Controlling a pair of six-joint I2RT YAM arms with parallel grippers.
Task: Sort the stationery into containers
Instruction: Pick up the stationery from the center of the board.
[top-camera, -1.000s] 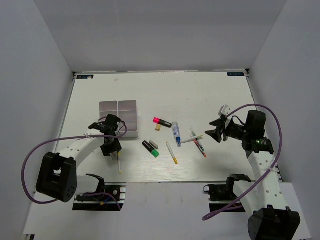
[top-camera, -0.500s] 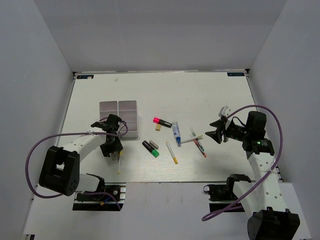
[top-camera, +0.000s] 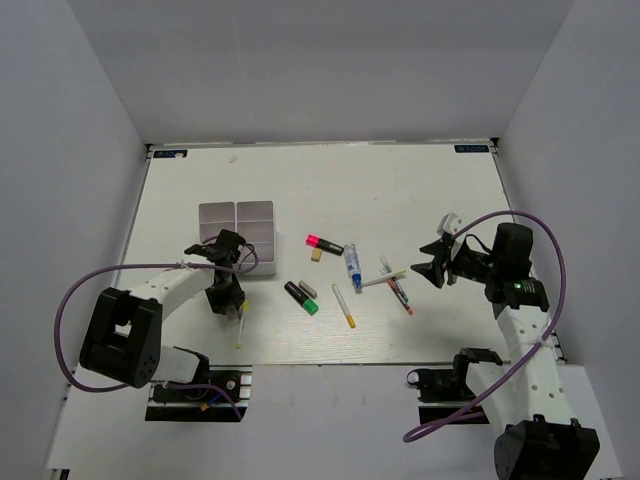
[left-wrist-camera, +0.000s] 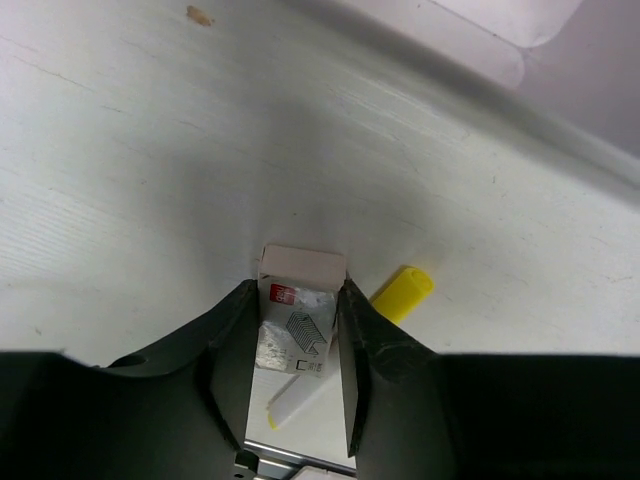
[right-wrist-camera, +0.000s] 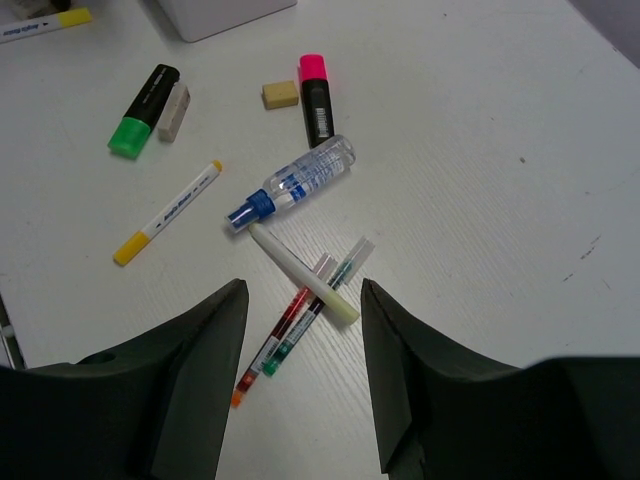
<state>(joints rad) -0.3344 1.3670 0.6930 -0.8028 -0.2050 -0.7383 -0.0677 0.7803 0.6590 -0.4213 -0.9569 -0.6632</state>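
Overhead, white table (top-camera: 400, 190) in grey walls (top-camera: 300, 70); left pincer (left-wrist-camera: 298, 290) pinches eraser (left-wrist-camera: 297, 330), right pincer (right-wrist-camera: 303, 295) spread.

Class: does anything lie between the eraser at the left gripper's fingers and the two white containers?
Nothing visible does. Only bare table separates the eraser from the containers. The yellow-capped pen lies beside the left gripper, not across that path.

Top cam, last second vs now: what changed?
The left arm's elbow swung slightly right, and the left gripper edged toward the near edge, over the pen. The wrist view shows its fingers against both sides of a small eraser. The right gripper, open, the other stationery and the containers stayed put.
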